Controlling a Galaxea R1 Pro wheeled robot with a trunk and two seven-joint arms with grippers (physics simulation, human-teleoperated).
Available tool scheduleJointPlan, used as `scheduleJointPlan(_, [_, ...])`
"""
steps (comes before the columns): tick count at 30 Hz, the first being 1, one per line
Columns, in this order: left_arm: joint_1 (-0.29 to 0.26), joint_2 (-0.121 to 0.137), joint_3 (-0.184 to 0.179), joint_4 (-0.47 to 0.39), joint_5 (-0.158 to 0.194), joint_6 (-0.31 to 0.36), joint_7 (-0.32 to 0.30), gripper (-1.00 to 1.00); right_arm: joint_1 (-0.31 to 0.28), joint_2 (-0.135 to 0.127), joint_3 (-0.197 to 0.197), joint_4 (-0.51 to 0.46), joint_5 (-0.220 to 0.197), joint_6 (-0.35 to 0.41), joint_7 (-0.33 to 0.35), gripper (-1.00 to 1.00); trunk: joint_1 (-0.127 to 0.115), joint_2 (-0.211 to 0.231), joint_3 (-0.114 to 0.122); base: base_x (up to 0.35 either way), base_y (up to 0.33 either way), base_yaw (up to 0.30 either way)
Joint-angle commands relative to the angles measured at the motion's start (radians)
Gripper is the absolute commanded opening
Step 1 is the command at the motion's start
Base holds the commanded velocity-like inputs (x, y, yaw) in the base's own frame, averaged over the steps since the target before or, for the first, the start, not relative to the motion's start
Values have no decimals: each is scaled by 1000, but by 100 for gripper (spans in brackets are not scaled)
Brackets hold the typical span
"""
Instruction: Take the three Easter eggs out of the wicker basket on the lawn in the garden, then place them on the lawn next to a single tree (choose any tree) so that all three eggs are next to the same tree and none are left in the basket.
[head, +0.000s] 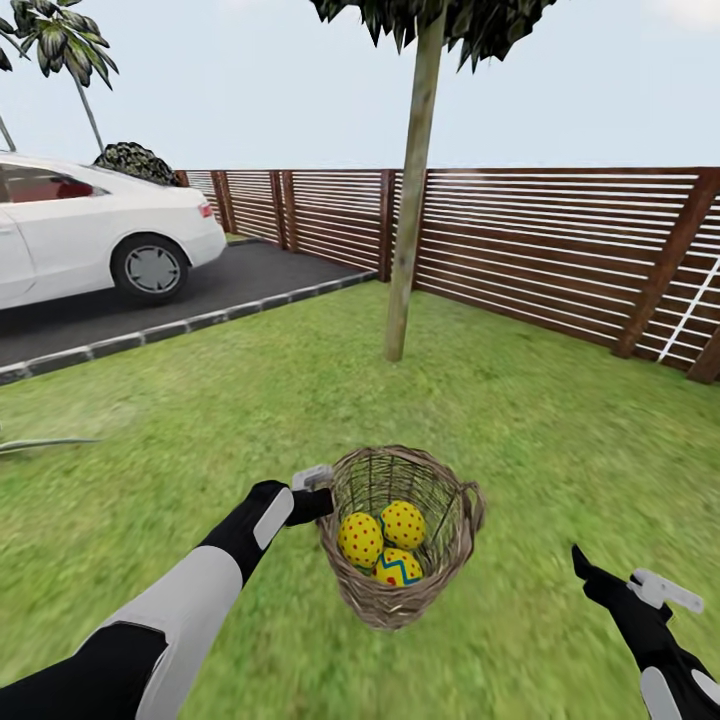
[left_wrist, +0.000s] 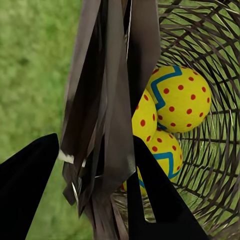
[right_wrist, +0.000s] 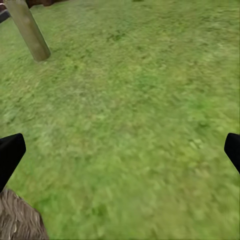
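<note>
The wicker basket (head: 447, 560) hangs from my left gripper above the lawn (head: 540, 420) just in front of me. Inside lie the three Easter eggs (head: 360, 538) (head: 403, 522) (head: 398, 570), yellow with red dots and blue zigzags. My left gripper (head: 318, 497) is at the basket's left rim. In the left wrist view, the left gripper (left_wrist: 95, 137) straddles the woven wall (left_wrist: 107, 100), one finger outside and one inside beside the eggs (left_wrist: 180, 97). My right gripper (head: 625, 580) hangs open over bare grass to the basket's right, its fingers (right_wrist: 10, 155) wide apart. The tree (head: 405, 250) rises beyond the basket.
A white car (head: 100, 235) is parked on the asphalt driveway (head: 230, 280) at the far left, behind a stone kerb (head: 150, 335). A brown slatted fence (head: 560, 250) closes the lawn behind the tree. Open grass lies between the basket and the trunk (right_wrist: 30, 32).
</note>
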Motion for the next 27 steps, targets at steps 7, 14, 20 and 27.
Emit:
scheduleJointPlan(7, [-1, 0, -4, -2, 18, 2, 7, -100, -1, 2, -2, -1, -10, 4, 8, 100, -26, 49, 21, 329, 0, 0])
scheduleJointPlan(14, [-1, 0, -3, -1, 19, 2, 7, -100, -1, 4, -2, -2, -10, 4, 8, 100, -53, 98, 46, 328, 0, -53])
scheduleJointPlan(20, [-1, -1, -3, -1, 18, 2, 7, -100, -1, 4, -2, -2, -9, 4, 5, 100, -76, 140, 73, 329, 0, -201])
scheduleJointPlan(27, [-1, -1, -3, -2, 18, 2, 7, -100, -1, 4, -2, -5, -9, 4, 8, 100, -103, 189, 98, 328, 0, -70])
